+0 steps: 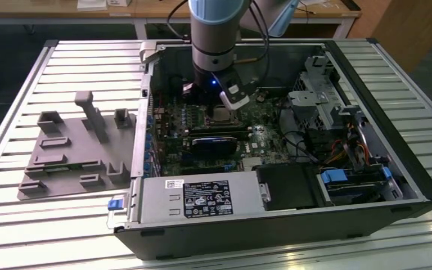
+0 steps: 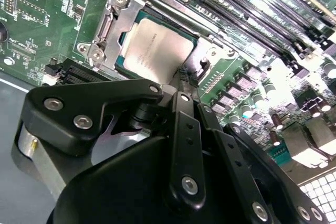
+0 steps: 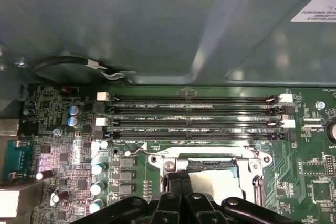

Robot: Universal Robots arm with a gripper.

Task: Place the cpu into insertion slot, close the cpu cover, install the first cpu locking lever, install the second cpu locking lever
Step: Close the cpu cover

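The cpu [image 2: 157, 48] lies flat in the insertion slot [image 2: 122, 40], its silvery top showing through the window of the cpu cover [image 2: 116, 22]. That cover lies down flat around the chip [image 3: 223, 182]. My gripper [image 2: 184, 81] is shut, its black fingertips [image 3: 181, 179] together at the edge of the cover beside the chip. Nothing is pinched between them. A thin wire locking lever [image 3: 137, 153] lies along the cover's side. In the exterior view the gripper [image 1: 231, 105] hangs just over the socket [image 1: 222, 116] inside the open computer case.
Long black memory slots [image 3: 194, 114] run beside the socket. Capacitors [image 3: 97, 169] stand close by on the board. A case wall [image 3: 157, 24] rises behind. The power supply [image 1: 197, 199], drive cage [image 1: 321, 101] and a grey fixture plate [image 1: 73, 152] lie around.
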